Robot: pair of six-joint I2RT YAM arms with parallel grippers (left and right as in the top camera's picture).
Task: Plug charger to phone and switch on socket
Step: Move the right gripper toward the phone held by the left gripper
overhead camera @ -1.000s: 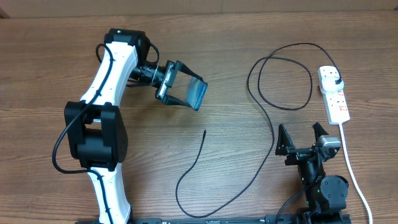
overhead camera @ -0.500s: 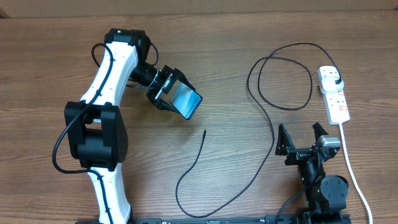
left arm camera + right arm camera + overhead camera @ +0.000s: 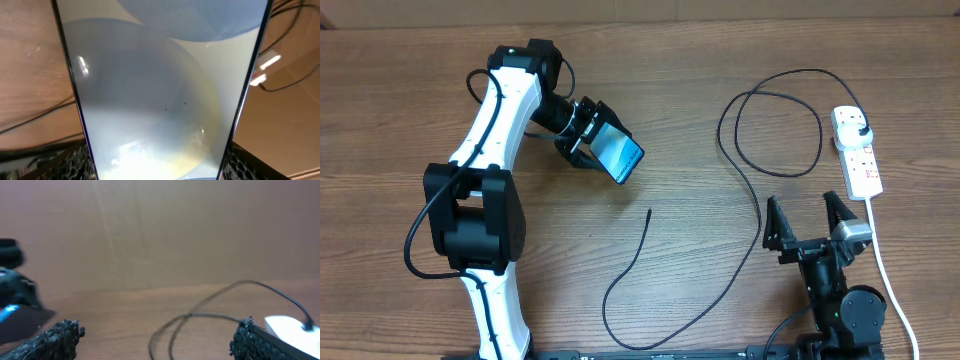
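Note:
My left gripper (image 3: 592,140) is shut on the phone (image 3: 619,156), which it holds tilted above the table left of centre; the cyan screen faces up. In the left wrist view the phone (image 3: 160,90) fills the frame between the fingers. The charger (image 3: 756,205) is a thin black cable looping from its plug in the socket (image 3: 857,152) at the right, down to its free tip (image 3: 649,211) near the table's middle. My right gripper (image 3: 807,222) is open and empty, at the front right, left of the socket's white cord. The right wrist view shows the cable loop (image 3: 200,317).
The socket's white cord (image 3: 888,280) runs down the right side toward the front edge. The charger's lower loop (image 3: 620,320) lies near the front edge at the centre. The left arm (image 3: 490,160) spans the left side of the table.
My left gripper has turned the phone and drawn it slightly left and down, so the screen now faces more upward. The right gripper has barely shifted.

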